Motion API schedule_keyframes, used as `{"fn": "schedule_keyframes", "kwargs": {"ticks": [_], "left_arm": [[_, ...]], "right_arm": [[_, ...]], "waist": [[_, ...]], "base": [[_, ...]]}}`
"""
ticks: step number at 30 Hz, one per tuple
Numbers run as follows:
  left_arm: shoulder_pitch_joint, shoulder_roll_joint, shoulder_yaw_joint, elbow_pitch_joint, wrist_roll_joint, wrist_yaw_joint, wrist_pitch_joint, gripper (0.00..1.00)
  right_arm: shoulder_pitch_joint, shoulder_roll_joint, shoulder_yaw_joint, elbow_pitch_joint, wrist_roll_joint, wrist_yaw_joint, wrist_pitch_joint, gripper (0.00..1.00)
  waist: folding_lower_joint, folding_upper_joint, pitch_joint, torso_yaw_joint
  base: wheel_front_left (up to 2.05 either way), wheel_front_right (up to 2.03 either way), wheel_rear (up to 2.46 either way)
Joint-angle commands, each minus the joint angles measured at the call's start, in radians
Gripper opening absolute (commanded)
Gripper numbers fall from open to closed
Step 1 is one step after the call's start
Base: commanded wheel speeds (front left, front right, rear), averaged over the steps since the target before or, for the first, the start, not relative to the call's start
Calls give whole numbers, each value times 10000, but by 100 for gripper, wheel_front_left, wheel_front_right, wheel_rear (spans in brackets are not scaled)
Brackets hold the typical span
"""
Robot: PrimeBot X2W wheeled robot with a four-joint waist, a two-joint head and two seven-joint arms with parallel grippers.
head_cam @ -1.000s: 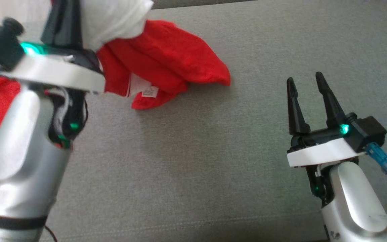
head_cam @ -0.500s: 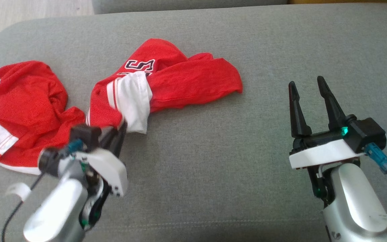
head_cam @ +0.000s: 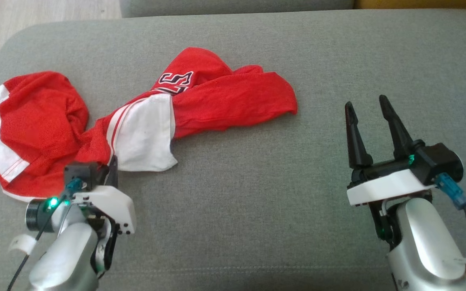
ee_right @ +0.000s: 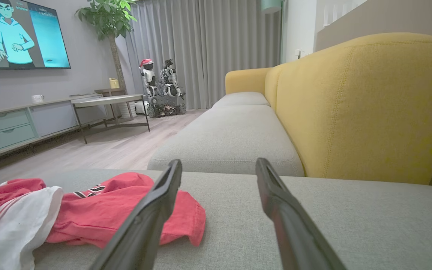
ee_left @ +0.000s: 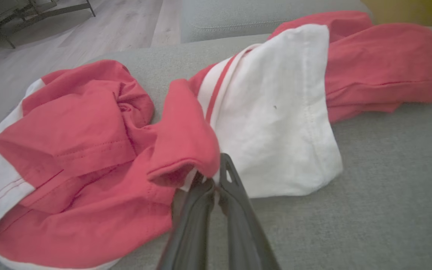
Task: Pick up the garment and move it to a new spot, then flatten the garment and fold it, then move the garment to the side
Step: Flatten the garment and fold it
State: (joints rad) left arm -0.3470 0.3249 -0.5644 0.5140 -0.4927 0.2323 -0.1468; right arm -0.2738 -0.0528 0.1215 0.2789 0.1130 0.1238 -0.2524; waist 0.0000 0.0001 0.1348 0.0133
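Note:
The garment [head_cam: 233, 105], a red jersey with white panels and a black-and-white number, lies crumpled across the left and middle of the grey sofa cushion [head_cam: 257, 210]. My left gripper [head_cam: 111, 163] sits low at the garment's near edge. In the left wrist view it [ee_left: 214, 172] is shut, pinching a red fold of the garment [ee_left: 88, 150] beside a white panel. My right gripper [head_cam: 365, 102] stands open over bare cushion to the right, well apart from the cloth. The right wrist view shows its fingers [ee_right: 219, 163] spread, with the garment [ee_right: 126, 210] off to the left.
The cushion's rounded left end borders wooden floor [head_cam: 34, 12]. A yellow sofa back [ee_right: 358, 105] runs along the far side, and a second grey cushion [ee_right: 231, 138] lies beyond. Across the room stand a low table [ee_right: 107, 101] and another robot [ee_right: 159, 86].
My left gripper has come down from high near the camera to the cushion's lower left, still holding the garment. The garment now lies stretched out on the cushion. The right arm has barely moved.

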Motion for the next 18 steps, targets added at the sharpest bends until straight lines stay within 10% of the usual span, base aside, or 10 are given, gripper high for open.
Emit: {"fn": "schedule_keyframes", "kwargs": {"ticks": [1,2,18], "left_arm": [[-657,146,409,-79,61,71,-131,47],[-719,68,440,84,45,125,-213,100],[138,-1522,2180,-1882,-48,318,-1146,100]], "right_arm": [[-122,26,213,-243,-81,69,-93,100],[-122,26,232,-219,-92,69,-93,100],[-57,26,131,-187,-147,69,-93,100]], "waist": [[0,-1,1,9],[0,-1,5,13],[0,-1,122,159]], "base": [[0,0,0],[0,0,0],[0,0,0]]}}
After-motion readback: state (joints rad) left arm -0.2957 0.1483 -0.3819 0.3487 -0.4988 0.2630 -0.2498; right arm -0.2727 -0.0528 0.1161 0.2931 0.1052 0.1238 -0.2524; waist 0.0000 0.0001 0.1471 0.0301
